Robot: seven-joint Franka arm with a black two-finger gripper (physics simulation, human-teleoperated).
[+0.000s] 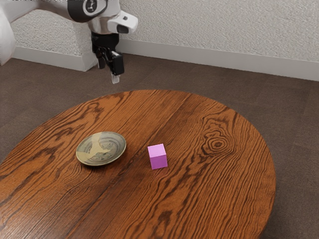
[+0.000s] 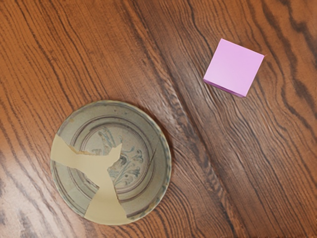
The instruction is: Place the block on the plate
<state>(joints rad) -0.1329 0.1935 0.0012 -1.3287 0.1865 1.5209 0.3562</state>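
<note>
The block (image 1: 158, 156) was seated on the wooden table (image 1: 204, 194), apart from the plate (image 1: 101, 149), and the fingers of the gripper (image 1: 108, 72) were spread above, with nothing gripped. If the hand were lowered askew to the block's angled sides, a corner could be nudged and the grip spoiled; if the block were released over the raised rim, it could be tipped. Flat pink faces were contrasted with round, patched, pottery-like ware and swirling brown grain.

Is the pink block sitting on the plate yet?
No, the pink block sits on the bare wood of the table, apart from the plate.
</note>
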